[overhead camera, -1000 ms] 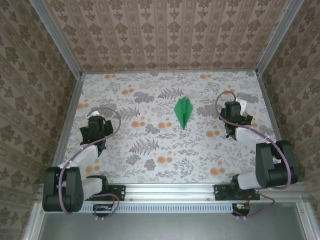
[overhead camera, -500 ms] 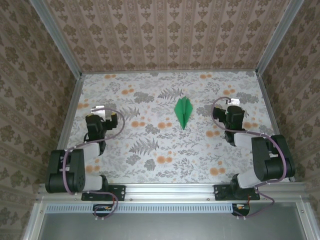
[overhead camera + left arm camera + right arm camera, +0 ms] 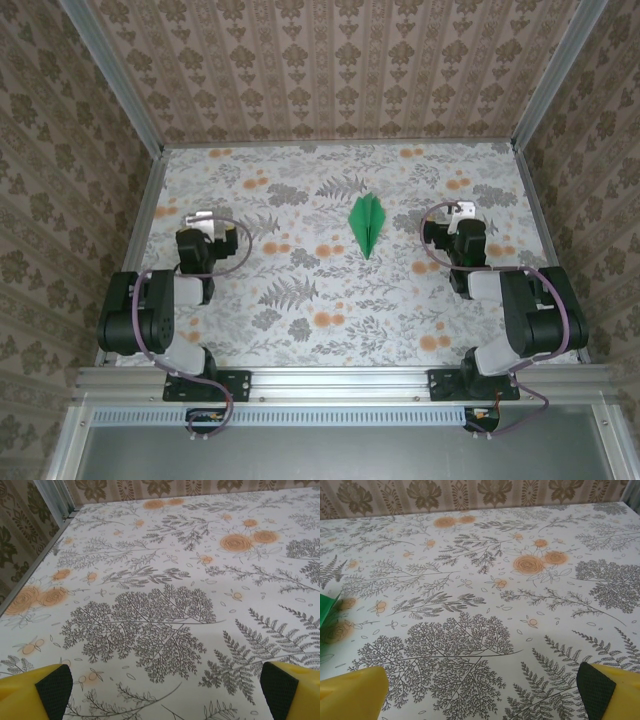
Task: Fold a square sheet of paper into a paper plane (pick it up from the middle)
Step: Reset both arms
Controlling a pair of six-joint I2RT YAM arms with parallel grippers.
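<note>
A silver aluminium rail (image 3: 340,378) runs along the near edge and carries the bases of both black arms. Beyond it lies the tabletop (image 3: 300,300), covered in a white print of grey-green ferns and orange flowers. Both arms are folded back close to their bases.

The left claw (image 3: 166,687) hangs low over the print on the left side. Its yellow fingers (image 3: 30,695) with black pads are spread wide, and nothing is between them. The right claw (image 3: 475,692) hangs low on the right side, equally wide apart and holding nothing.

The bright green, slim, pointed paper plane (image 3: 367,223) lies flat on the tabletop, a little farther out than the claws. It sits between them, nearer the right one and touching neither, with its sharp tip toward the near edge. In the right wrist view, a green edge of it shows at the left border, well apart from that claw's left finger. Between each claw and the plane lies only printed tabletop.

Brown damask-striped wallpapered walls (image 3: 340,70) enclose the far end and both sides, framed by metal corner posts (image 3: 115,75).
</note>
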